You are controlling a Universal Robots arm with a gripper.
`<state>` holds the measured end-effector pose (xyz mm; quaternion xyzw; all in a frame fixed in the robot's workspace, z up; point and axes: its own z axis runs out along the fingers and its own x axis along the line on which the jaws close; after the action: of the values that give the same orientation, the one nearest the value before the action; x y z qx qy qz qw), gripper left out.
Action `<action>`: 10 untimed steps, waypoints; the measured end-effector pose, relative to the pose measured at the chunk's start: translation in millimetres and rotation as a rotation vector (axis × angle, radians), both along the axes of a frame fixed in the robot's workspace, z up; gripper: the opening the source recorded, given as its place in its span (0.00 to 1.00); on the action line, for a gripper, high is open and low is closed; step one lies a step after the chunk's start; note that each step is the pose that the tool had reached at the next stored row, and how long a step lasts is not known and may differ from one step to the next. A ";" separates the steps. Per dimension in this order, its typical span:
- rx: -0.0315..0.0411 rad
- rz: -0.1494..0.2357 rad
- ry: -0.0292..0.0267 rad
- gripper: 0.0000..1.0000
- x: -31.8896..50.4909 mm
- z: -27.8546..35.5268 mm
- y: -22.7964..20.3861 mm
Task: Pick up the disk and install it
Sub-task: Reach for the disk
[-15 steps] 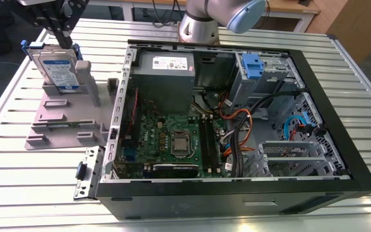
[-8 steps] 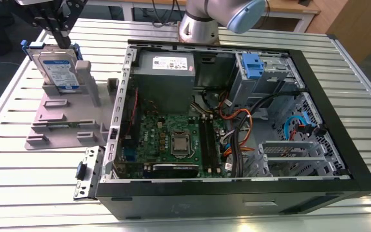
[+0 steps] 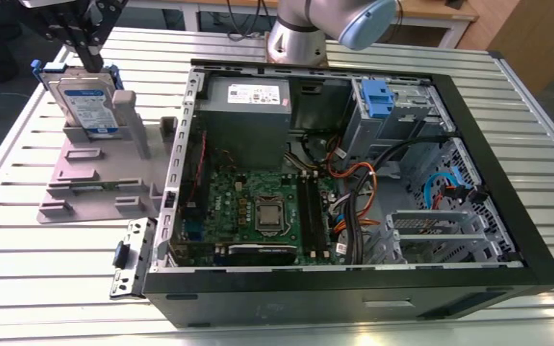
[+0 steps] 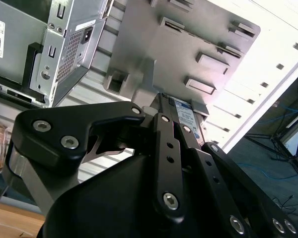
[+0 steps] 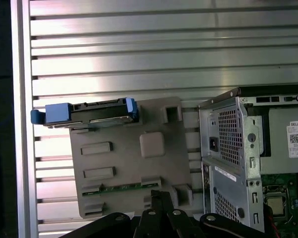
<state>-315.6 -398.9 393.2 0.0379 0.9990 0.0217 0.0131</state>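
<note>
Hanging high and off to one side of the disk, the hand is well clear of the disk's blue frame. The hand is clenched on nothing, and it does not touch the disk.

The disk stands up on its side in a grey stand, at the end of the stand closest to the counter's far edge. Its white and blue sticker shows in the exterior view. In the first wrist view the disk is seen from above, thin and dark between its blue ends.

The stand lies flat near the counter's edge on the exterior view's left. Just beside it, toward the exterior view's right, a big open computer box lies on its side. Inside are a green board, many wires and a blue bracket. The arm's round base stands at the counter's far edge, behind the box.
</note>
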 end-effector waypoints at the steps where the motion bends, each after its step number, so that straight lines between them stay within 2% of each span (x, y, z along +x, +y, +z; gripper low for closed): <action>1: 0.0000 0.000 0.0000 0.10 -0.3 0.0 0.0; 10: 0.0000 0.000 -0.0001 0.10 -4.1 0.0 0.0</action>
<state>-319.7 -398.9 393.1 0.0379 0.9990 0.0217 0.0131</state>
